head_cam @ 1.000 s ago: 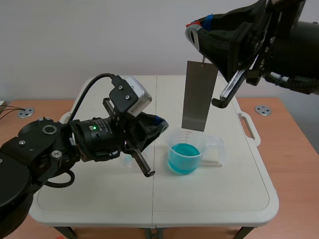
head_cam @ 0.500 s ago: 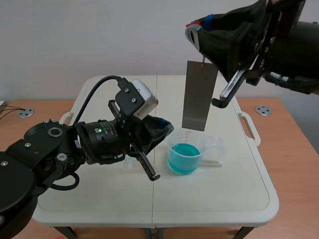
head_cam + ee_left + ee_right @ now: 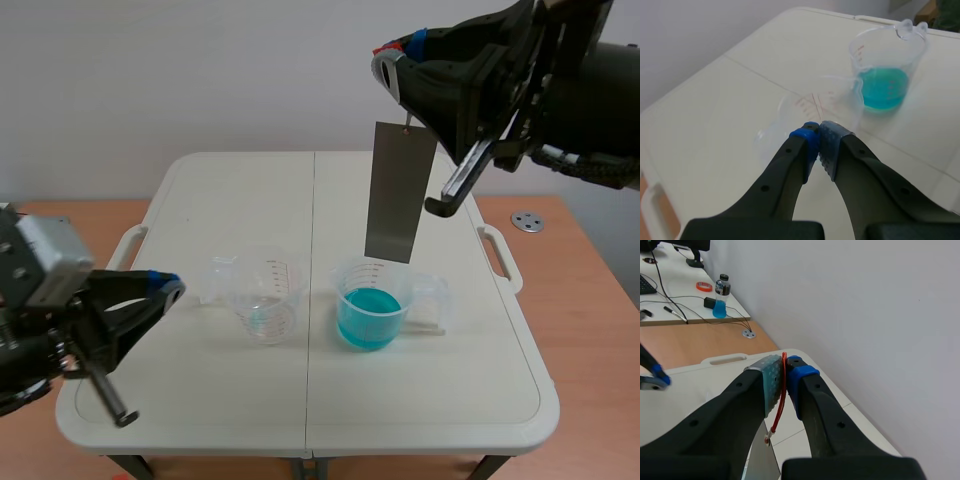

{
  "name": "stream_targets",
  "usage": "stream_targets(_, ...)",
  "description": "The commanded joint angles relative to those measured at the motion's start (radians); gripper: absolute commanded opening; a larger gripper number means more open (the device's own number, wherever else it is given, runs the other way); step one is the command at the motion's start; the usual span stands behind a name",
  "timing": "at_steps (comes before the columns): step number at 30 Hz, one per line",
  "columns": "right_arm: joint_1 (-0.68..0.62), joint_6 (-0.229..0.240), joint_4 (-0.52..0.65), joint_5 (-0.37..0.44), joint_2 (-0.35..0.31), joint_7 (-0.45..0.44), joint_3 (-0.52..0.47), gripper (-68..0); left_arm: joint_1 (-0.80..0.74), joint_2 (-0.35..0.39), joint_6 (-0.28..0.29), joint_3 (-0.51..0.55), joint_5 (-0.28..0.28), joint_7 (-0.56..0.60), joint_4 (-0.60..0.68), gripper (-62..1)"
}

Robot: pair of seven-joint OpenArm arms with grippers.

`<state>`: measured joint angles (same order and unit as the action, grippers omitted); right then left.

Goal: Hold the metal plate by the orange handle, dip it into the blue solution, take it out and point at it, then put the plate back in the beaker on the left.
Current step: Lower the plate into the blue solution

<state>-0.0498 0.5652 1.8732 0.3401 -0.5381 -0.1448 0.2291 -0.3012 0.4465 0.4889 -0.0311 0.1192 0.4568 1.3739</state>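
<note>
White surface [image 3: 200, 400], seen from the robot's side: at its near left corner the left hand [image 3: 168, 288] moves in mid-air, fingers pressed together on nothing, well apart from both beakers. Mid-surface stands the left beaker [image 3: 262, 295], nearly empty, and just beside it the blue beaker [image 3: 372, 305], partly filled with solution. Over the blue beaker the plate [image 3: 400, 190] hangs upright, its lower edge just above the rim and out of the liquid. It hangs from the orange handle [image 3: 783, 390], on which the right hand [image 3: 392, 55] is clamped, high before a pale wall [image 3: 200, 80].

With the plate out of the liquid and the left hand far off, the task appears to stand at or just past the pointing step. The return would call for carrying the plate sideways over the left beaker and lowering it straight, both lower corners inside the rim. The two rims nearly meet, so a low swing could knock either beaker. Above them the way lies open.
</note>
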Motion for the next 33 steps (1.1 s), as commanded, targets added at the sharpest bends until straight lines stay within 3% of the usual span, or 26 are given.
stream_targets(1,0.019,-0.004,0.002,0.011,-0.005,-0.011,-0.008,-66.2,-0.087,0.021,-0.005,0.052,-0.029,0.059,0.044,-59.2)
stream_targets(7,0.019,-0.004,0.000,0.011,-0.004,-0.012,-0.008,-66.2,-0.416,0.074,-0.008,0.281,-0.029,0.206,0.099,-59.2)
stream_targets(13,0.025,-0.003,-0.029,0.011,0.002,-0.013,-0.005,-66.2,-0.676,0.075,-0.008,0.407,-0.029,0.208,0.098,-59.3)
stream_targets(20,0.069,0.011,-0.109,0.011,0.001,-0.035,0.004,-66.2,-0.837,0.069,-0.005,0.384,-0.017,0.155,0.089,-59.3)
stream_targets(25,0.097,0.011,-0.156,0.011,0.002,-0.038,0.033,-66.2,-0.848,0.069,-0.005,0.330,-0.016,0.066,0.051,-59.3)
stream_targets(33,0.119,0.012,-0.225,0.007,0.026,-0.048,0.061,-66.3,-0.848,0.069,-0.005,0.209,0.002,0.039,0.019,-59.3)
